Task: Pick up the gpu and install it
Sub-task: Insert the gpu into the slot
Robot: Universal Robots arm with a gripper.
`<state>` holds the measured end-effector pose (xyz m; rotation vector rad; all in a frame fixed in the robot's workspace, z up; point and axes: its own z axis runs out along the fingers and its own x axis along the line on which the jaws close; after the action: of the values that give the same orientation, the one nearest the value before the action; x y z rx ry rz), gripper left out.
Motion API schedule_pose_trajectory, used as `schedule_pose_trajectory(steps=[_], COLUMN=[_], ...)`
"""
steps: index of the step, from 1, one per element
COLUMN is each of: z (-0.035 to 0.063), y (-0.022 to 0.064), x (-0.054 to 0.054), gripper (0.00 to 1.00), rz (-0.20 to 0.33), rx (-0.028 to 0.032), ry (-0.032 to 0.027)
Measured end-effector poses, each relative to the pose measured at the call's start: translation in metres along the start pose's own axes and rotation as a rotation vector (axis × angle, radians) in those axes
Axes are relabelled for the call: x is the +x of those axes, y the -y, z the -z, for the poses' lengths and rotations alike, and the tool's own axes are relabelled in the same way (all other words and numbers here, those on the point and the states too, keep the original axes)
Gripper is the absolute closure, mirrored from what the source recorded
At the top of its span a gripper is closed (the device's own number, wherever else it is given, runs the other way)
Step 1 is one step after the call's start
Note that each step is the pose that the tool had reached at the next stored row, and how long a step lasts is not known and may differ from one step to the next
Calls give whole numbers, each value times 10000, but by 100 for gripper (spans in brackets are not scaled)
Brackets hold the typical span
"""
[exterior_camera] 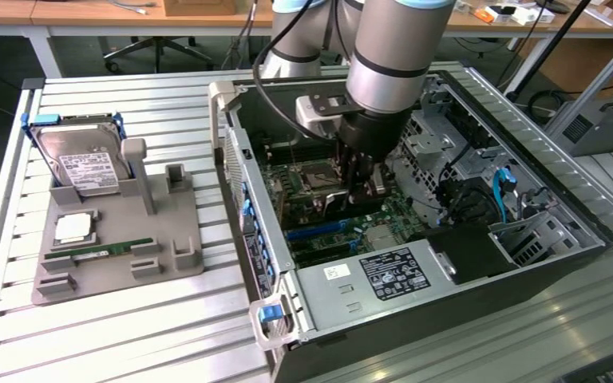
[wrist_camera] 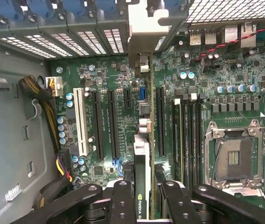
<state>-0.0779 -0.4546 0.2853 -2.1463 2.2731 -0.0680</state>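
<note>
Black plastic and silver metal in the middle of the wrist view: the gpu (wrist_camera: 142, 149), seen edge-on, upright over the motherboard (wrist_camera: 109, 79) inside the open computer case (exterior_camera: 234, 144). Clamped by the pincer (wrist_camera: 144, 196), closed on the card, one black finger (wrist_camera: 123, 200) on each flat face. Green lettering on the card's top edge, just between the fingers. Silver end bracket (wrist_camera: 144, 32) turned towards the perforated rear wall of the case, close under the row of blue clips (wrist_camera: 44, 7). Card body in line with the long black slots (wrist_camera: 159, 121), running parallel to them and to the white slot (wrist_camera: 81, 121) further aside. Not possible to tell whether the lower edge already touches a slot or only hangs over it.

In the exterior view, the arm (exterior_camera: 392, 56) reaching straight down into the case, with the pincer low above the board, just beside the empty processor socket (exterior_camera: 312, 179). Silver power supply (exterior_camera: 392, 271) with a white label at the near end of the case.

On the counter (exterior_camera: 125, 335), towards the exterior view's left and well apart from the case, a grey holder (exterior_camera: 168, 239). On it, a silver hard drive (exterior_camera: 83, 163) leaning upright in a blue frame, a square processor (exterior_camera: 73, 227) lying flat, and a narrow green memory stick (exterior_camera: 99, 251) near the front.
</note>
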Motion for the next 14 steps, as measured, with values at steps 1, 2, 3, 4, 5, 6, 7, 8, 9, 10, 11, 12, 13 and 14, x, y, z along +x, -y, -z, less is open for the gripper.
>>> schedule_pose_trajectory(steps=[1, 2, 3, 4, 5, 6, 7, 8, 9, 10, 11, 12, 13, 14], z=[-6, -19, -28, -38, -42, -43, -43, -43, -43, -43, -43, -43, -42, -42], y=[-1, -2, -3, -4, -4, -6, -14, -19, -22, -27, -34, -40, -45, -50], x=[0, 0, 0, 0, 0, 0, 0, 0, 0, 1, 4, 5, 6, 8], gripper=[73, 73, 73, 73, 73, 73, 73, 73, 73, 73, 73, 73, 73, 73], rz=[0, 0, 0, 0, 0, 0, -1, 0, 1, 0, 0, 0, 0, 0], rx=[0, -1, -1, -1, -1, -2, -2, -1, -2, -2, -1, -1, -2, -2], ry=[-1, -3, -4, -4, -5, -6, -4, -3, -4, -4, -4, -4, -4, -4])
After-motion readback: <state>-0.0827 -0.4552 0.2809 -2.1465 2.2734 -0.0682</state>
